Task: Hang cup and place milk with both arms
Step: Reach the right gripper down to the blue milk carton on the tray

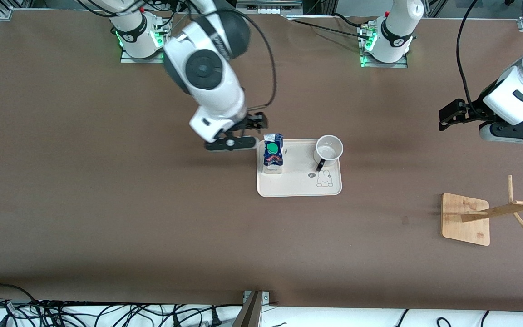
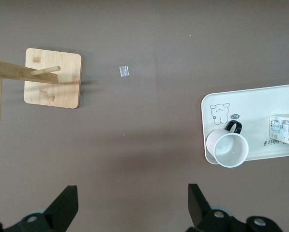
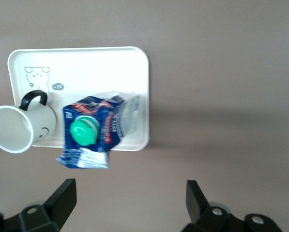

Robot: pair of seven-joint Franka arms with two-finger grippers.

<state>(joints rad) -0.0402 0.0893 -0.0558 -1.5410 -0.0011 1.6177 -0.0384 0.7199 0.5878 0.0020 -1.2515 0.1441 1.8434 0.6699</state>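
Observation:
The white cup [image 1: 329,149] stands upright on a cream tray [image 1: 298,184], its black handle toward the front camera. The milk carton [image 1: 273,153] with its green cap stands on the same tray, toward the right arm's end. My right gripper [image 1: 256,122] is open and empty over the bare table just off the tray's edge by the milk. In the right wrist view, the milk [image 3: 93,133] and cup [image 3: 16,128] lie ahead of the open gripper [image 3: 129,203]. My left gripper [image 1: 451,116] is open and empty, over the table toward the left arm's end. The left wrist view shows the cup [image 2: 230,150].
A wooden cup rack with pegs stands on a square base [image 1: 466,218] toward the left arm's end, nearer the front camera than the left gripper. It also shows in the left wrist view [image 2: 52,77]. A small clear scrap [image 2: 125,71] lies on the table between rack and tray [image 2: 250,104].

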